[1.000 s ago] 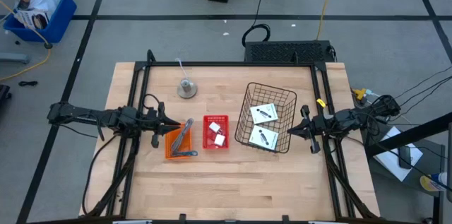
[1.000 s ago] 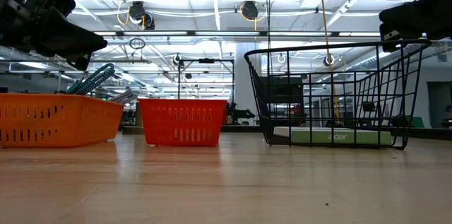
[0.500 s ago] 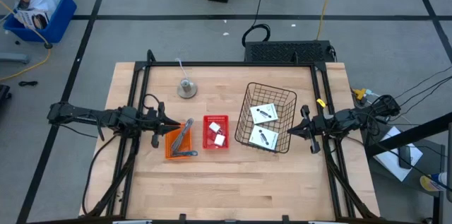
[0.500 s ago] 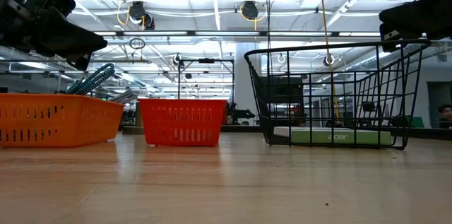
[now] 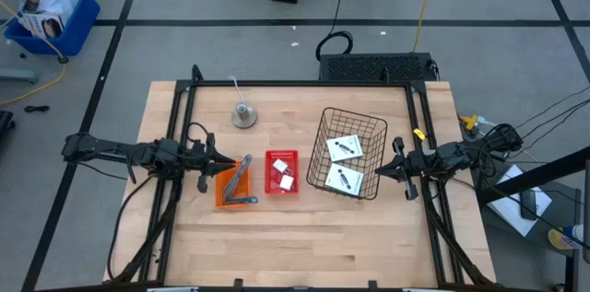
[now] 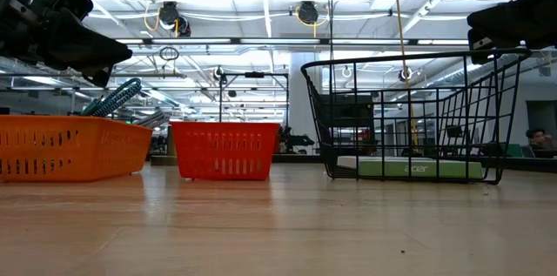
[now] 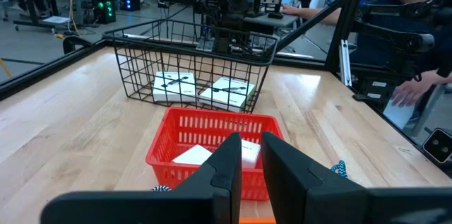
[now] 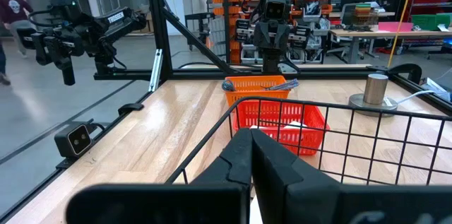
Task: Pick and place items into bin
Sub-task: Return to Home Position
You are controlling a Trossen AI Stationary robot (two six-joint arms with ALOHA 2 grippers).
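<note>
Both arms hover above the table, touching nothing. My left gripper [image 5: 214, 158] [image 7: 251, 139] sits over the left end of the orange bin [image 5: 234, 187], its fingers a narrow gap apart. My right gripper [image 5: 383, 170] [image 8: 251, 133] is shut, just outside the right rim of the black wire basket [image 5: 351, 165]. A grey and a teal bundle of braided cable lean in the orange bin. Two small white blocks [image 5: 282, 174] lie in the red bin [image 5: 282, 171]. Two white boxes [image 5: 346, 146] [image 5: 343, 180] lie flat on the basket floor.
A round grey bell-like object [image 5: 243, 115] stands on the wood behind the orange bin. Black frame rails [image 5: 175, 145] run along both table sides. Bare wood [image 5: 304, 237] stretches across the near half. People sit in the room behind, seen in the left wrist view.
</note>
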